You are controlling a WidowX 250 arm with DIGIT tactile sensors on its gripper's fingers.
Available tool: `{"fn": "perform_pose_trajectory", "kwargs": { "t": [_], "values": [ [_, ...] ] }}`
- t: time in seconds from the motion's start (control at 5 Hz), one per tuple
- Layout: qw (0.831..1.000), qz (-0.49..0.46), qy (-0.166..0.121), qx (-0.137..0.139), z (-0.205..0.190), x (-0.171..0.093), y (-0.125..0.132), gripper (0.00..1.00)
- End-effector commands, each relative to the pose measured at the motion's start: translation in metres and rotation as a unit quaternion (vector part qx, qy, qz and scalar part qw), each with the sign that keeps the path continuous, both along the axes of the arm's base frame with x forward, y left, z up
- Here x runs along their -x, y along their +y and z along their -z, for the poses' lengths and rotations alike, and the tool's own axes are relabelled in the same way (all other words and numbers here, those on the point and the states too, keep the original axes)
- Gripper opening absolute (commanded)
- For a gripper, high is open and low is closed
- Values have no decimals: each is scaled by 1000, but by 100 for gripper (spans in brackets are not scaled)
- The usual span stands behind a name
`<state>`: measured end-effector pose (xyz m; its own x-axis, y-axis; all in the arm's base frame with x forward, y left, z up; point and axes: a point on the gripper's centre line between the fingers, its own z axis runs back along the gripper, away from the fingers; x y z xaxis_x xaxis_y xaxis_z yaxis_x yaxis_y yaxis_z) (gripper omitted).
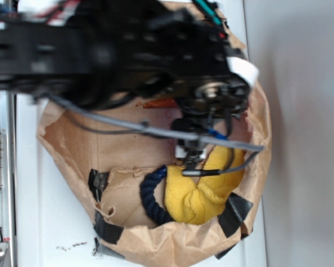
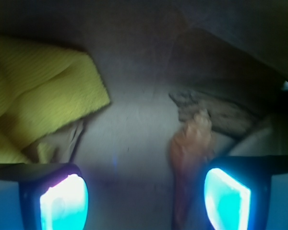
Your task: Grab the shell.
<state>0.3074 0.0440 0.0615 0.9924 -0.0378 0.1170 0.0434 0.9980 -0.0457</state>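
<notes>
Gripper (image 2: 145, 199) wide open, holding nothing, low over bag (image 1: 128, 161) floor. Shell (image 2: 192, 143) blurred, between fingers, just inside right pad (image 2: 226, 199). Yellow cloth (image 2: 38, 96) at left.

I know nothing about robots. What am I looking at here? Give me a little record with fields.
container: brown paper bag, rim rolled down, patched with black tape
shell: orange-brown shell, blurred, on the bag floor just inside the right finger
yellow cloth: yellow cloth, bunched at the bag wall
rope: dark blue rope, curved beside the cloth
gripper: gripper low in the bag, fingers apart, glowing blue
grip: shell not yet held
</notes>
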Motion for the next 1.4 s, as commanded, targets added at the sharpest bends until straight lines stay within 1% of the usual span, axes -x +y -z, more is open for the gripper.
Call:
{"fn": "perform_pose_trajectory", "kwargs": {
  "t": [0.0,0.2,0.4,0.6,0.8,1.0,1.2],
  "values": [
    [998,-38,-24,-41,3,-32,15,100],
    [997,-41,-32,-49,1,-29,17,100],
    [999,-27,-37,-23,-19,-17,14,100],
    [998,-34,-43,-20,-28,-10,19,100],
    [998,-39,-49,-29,-26,-7,23,100],
    [996,-51,-50,-47,-19,-8,27,100],
    [995,-61,-40,-70,-6,-16,26,100]
  ]
}}
